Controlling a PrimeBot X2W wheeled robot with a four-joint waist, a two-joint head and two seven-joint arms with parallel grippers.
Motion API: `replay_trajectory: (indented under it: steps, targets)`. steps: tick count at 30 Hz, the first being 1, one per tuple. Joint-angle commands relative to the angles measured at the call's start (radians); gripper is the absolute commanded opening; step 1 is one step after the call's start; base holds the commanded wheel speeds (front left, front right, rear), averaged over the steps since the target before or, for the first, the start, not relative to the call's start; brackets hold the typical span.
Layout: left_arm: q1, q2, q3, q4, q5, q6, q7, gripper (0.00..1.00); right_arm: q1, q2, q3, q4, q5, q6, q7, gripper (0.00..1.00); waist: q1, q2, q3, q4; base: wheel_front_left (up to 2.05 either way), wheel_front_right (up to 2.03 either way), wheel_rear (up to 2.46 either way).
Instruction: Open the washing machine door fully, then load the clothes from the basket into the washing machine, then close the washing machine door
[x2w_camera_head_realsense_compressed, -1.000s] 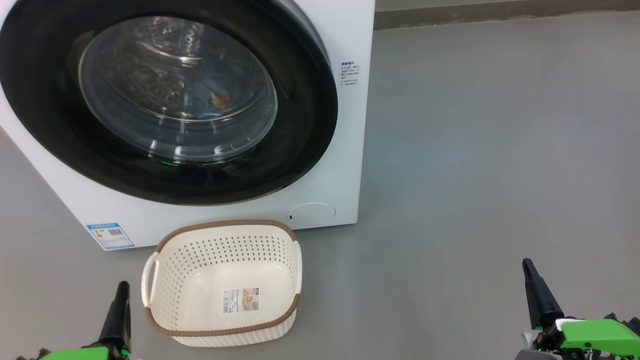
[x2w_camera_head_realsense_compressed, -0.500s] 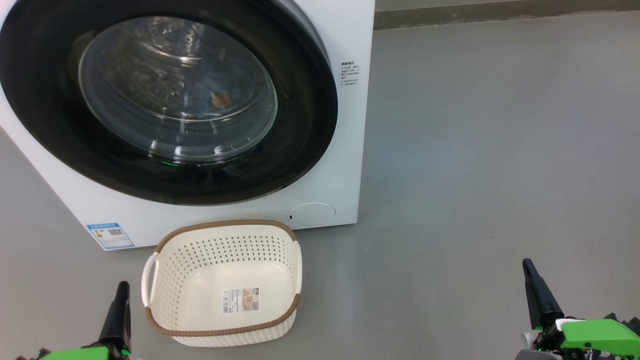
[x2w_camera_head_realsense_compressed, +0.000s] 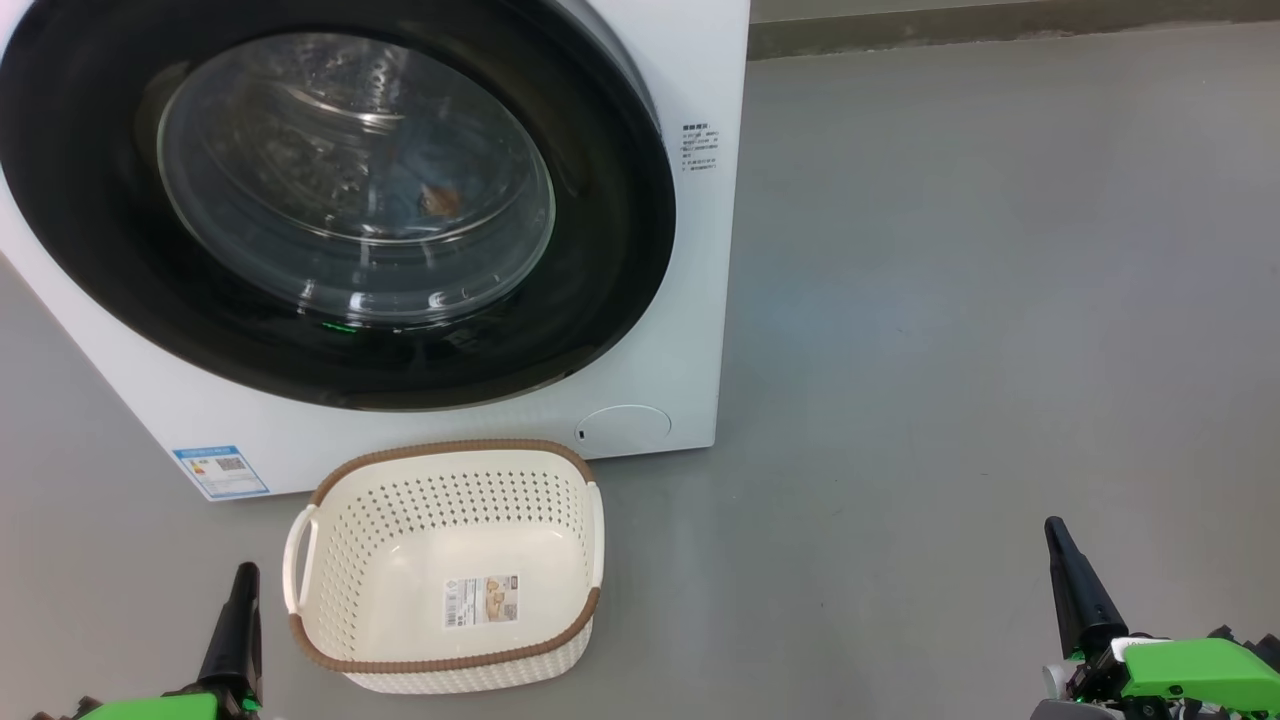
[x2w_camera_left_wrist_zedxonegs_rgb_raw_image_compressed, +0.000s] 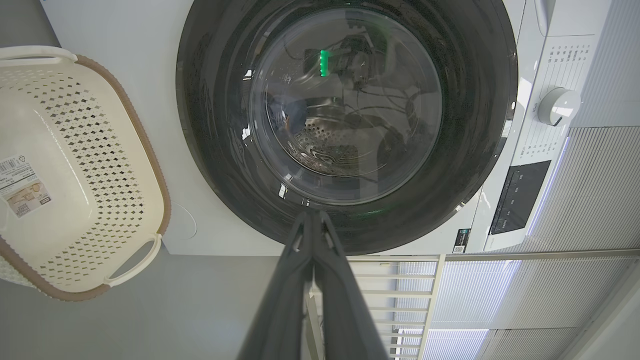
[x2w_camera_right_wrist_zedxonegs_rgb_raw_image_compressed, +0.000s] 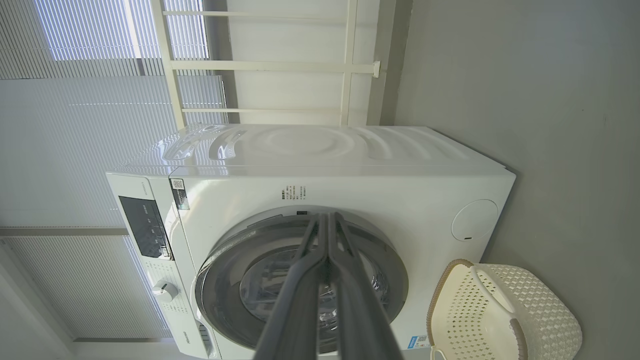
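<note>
Though it hangs on a hinge and should swing easily, the door (x2w_camera_head_realsense_compressed: 355, 180) looks heavy and rigid, its black rim glossy and likely slippery under hard fingers, its glass bowl the one part I would not knock. It sits shut against the washer (x2w_camera_head_realsense_compressed: 690, 380), on the left of the scene. A thin pale gap along its upper right edge is where I judge a hold would go; no handle can be made out.

Behind the glass lie the clothes (x2w_camera_head_realsense_compressed: 435, 195), a dim blue and orange patch in the drum. They are soft, limp and light, best pinched at a fold. Just in front of the washer the basket (x2w_camera_head_realsense_compressed: 450, 447) stands on the floor with nothing in it. It is light, stiff plastic with loop handles at its sides.

Both tools hang near me, well apart from everything. The left tool (x2w_camera_head_realsense_compressed: 244, 575) is just left of the basket and the right tool (x2w_camera_head_realsense_compressed: 1055, 530) is far out to the right. Each is closed, fingers pressed together and holding nothing.

As for writing, a blue sticker (x2w_camera_head_realsense_compressed: 220, 470) with a code square sits at the washer's lower left. A block of small print (x2w_camera_head_realsense_compressed: 700, 147) is at its upper right, and a paper label (x2w_camera_head_realsense_compressed: 482, 600) lies on the basket's bottom. None of it is legible from here.
</note>
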Motion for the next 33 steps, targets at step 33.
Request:
replay_trajectory:
  steps: [33]
  targets:
    - [-0.039,0.016,0.033,-0.02,-0.004,-0.011,0.003,0.0,-0.041,-0.009,0.023,-0.025,0.004,0.002,0.008,0.0,0.0,0.0,0.0,0.0,0.0,0.0,0.0]
